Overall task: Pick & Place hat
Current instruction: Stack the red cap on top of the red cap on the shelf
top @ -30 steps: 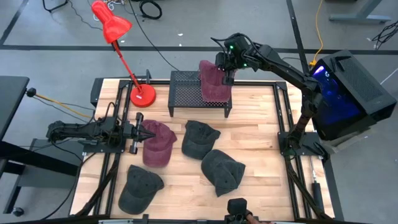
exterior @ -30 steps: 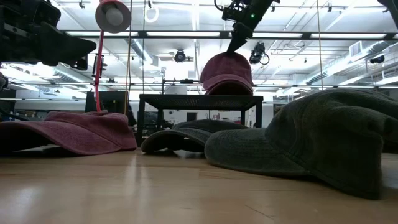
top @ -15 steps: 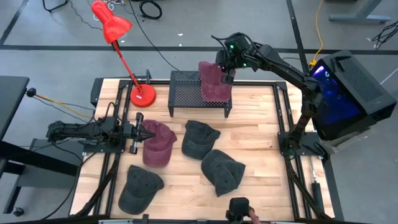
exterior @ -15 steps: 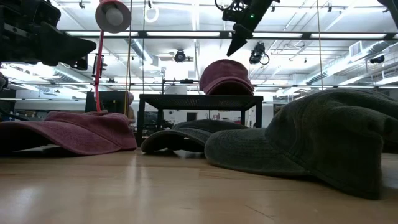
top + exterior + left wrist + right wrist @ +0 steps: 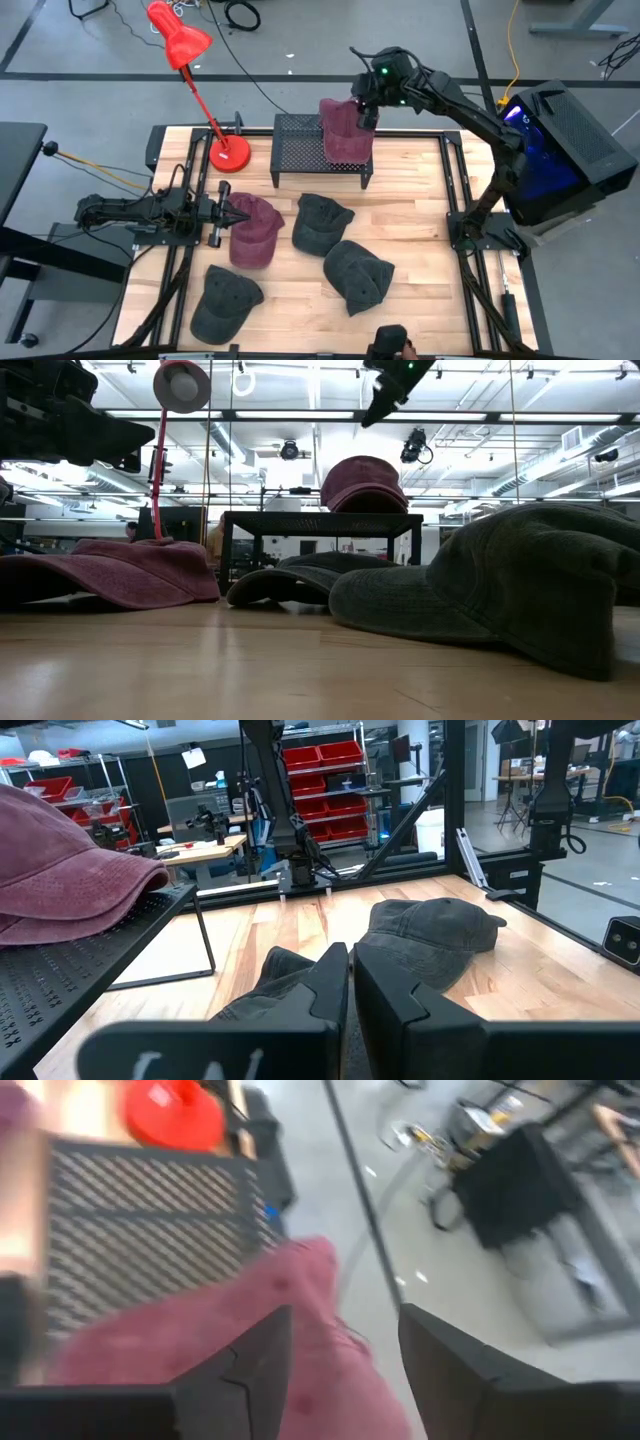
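A maroon hat (image 5: 343, 133) sits by its brim and rim on top of the black perforated rack (image 5: 300, 150) at the table's far side; the low view shows this hat (image 5: 363, 484) upright on the rack top. My right gripper (image 5: 366, 106) hangs open above that hat, clear of it (image 5: 378, 405), its two fingers spread in the right wrist view (image 5: 340, 1370). My left gripper (image 5: 232, 212) waits shut at the table's left, its tips beside a second maroon hat (image 5: 255, 230) lying on the table.
Three dark grey hats (image 5: 322, 222) (image 5: 358, 275) (image 5: 225, 302) lie on the wooden table nearer the front. A red desk lamp (image 5: 228, 152) stands at the far left beside the rack. A blue-lit box (image 5: 560, 150) stands past the right edge.
My right gripper has opened, let go of the crown of the maroon hat on the rack, and risen straight above it. The hat stays where it was on the rack top.
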Robot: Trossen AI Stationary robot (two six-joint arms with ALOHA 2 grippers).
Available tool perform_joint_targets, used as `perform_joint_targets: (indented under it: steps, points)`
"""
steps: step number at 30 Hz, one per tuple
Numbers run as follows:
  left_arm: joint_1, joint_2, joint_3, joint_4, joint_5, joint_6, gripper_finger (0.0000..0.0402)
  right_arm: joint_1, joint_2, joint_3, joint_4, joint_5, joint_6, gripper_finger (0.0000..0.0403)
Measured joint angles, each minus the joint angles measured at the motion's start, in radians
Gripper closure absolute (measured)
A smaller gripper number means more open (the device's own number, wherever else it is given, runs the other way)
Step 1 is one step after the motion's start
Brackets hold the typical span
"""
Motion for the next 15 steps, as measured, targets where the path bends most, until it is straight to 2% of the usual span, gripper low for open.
perform_joint_targets:
  steps: [5,15]
  points:
    - [0.000,0.000,0.000,0.000,0.000,0.000,0.0374,0.027,-0.011,0.000,-0.015,-0.138,0.066,0.0223]
    - [0.000,0.000,0.000,0.000,0.000,0.000,0.0374,0.146,-0.011,0.000,-0.089,-0.255,0.132,0.0225]
